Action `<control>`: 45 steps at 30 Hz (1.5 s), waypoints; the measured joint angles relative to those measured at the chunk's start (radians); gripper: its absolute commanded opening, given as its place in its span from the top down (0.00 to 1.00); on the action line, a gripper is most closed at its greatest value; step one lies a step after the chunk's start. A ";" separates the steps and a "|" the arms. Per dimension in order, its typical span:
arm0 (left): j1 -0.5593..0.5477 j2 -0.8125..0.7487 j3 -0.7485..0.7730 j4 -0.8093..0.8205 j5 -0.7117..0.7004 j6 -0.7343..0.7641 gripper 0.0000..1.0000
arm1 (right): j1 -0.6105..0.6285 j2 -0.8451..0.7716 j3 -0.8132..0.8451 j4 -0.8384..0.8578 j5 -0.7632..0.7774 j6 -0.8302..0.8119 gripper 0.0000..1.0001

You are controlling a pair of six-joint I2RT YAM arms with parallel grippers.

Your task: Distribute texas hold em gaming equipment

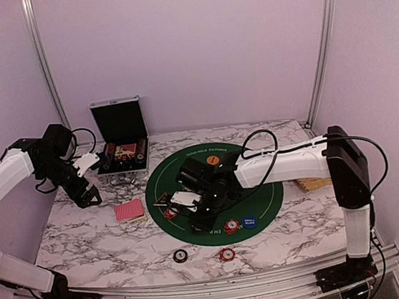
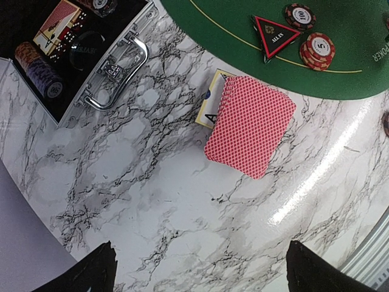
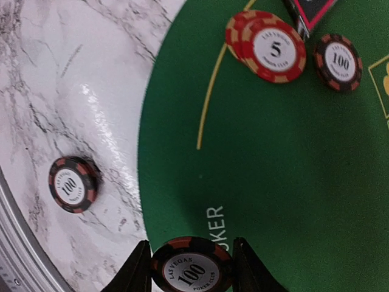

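Right gripper [image 3: 191, 274]: fingers partly closed, pinching a black 100 chip [image 3: 191, 266] by its rim, face toward the wrist camera. The chip sits over the near border of the green mat [image 3: 273, 170], just beside the printed word POKER. Contact with the felt cannot be told.

Outward on the mat are a short stack of red 5 chips [image 3: 267, 47], a second black chip [image 3: 338, 62] just beside it, and a red-edged triangular marker [image 3: 310, 11] cut by the frame edge. Off the mat, a lone black chip [image 3: 73, 184] lies on the marble near the front rail, with open stone between it and the mat border.

Left gripper [image 2: 203, 277]: fingers spread wide, nothing between them, hovering above bare marble. Ahead of it the deck of pink-red-backed cards [image 2: 250, 126] lies slightly fanned on the stone, a face-up card [image 2: 208, 109] showing beneath one edge. The deck is near the mat border but apart from it. Beyond stands the black case [image 2: 79, 55], open, its handle on the side facing the deck and chips racked inside.

From above, a blue disc [image 1: 250, 222] and a red chip [image 1: 230, 226] lie just beside each other at the mat's near edge. An orange disc [image 1: 214, 160] lies at the far side, and another red chip [image 1: 227, 254] is on the marble by the rail. A straw basket [image 1: 310, 184] is partly hidden behind the right arm. The marble table [image 1: 87, 241] is white, dark-veined and glossy. Plain pale walls enclose it, with metal posts at the corners.
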 measured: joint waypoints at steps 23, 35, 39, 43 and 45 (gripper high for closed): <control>-0.005 0.053 -0.018 -0.004 0.006 0.038 0.01 | -0.075 -0.029 -0.182 0.087 -0.004 0.042 0.38; -0.024 0.199 -0.024 0.016 0.063 0.140 0.01 | -0.082 -0.066 -0.145 0.085 -0.013 0.075 0.12; -0.047 0.244 -0.024 0.045 0.068 0.171 0.01 | -0.082 -0.121 -0.134 0.102 -0.024 0.090 0.01; -0.071 0.245 -0.027 0.076 0.072 0.212 0.01 | -0.082 -0.171 -0.126 0.129 -0.032 0.117 0.01; -0.081 0.245 -0.029 0.090 0.072 0.230 0.01 | -0.082 -0.179 -0.122 0.145 -0.035 0.131 0.01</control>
